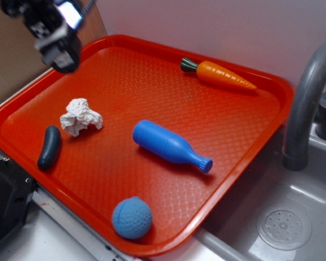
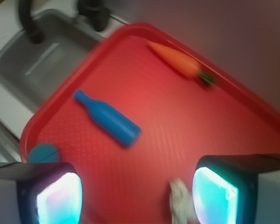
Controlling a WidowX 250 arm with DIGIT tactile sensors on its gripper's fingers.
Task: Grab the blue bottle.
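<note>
the gripper (image 1: 62, 51) hangs up over the far left corner of the red tray (image 1: 152, 60), blurred in the exterior view, well apart from everything on it. from the wrist view its two fingers (image 2: 53, 198) stand wide apart with nothing between them, tray showing in the gap.

the bottle (image 1: 171, 145) lies on its side near the middle of the tray, fat end toward the left, ridged cap pointing right toward the sink (image 1: 285, 217). nothing touches it. in the wrist view it shows (image 2: 107, 119) ahead of the fingers, a bit blurred.

a crumpled white wad (image 1: 80, 116) sits to the left of the bottle, and just beside that, near the tray's left rim, a dark capsule (image 1: 49, 147) lies lengthwise. a lighter blue dimpled ball (image 1: 132, 217) rests at the near edge of the tray. a carrot (image 1: 220, 74) lies along the far rim, green top to the left. a grey faucet (image 1: 304, 103) rises at the right, beside the tray.
</note>
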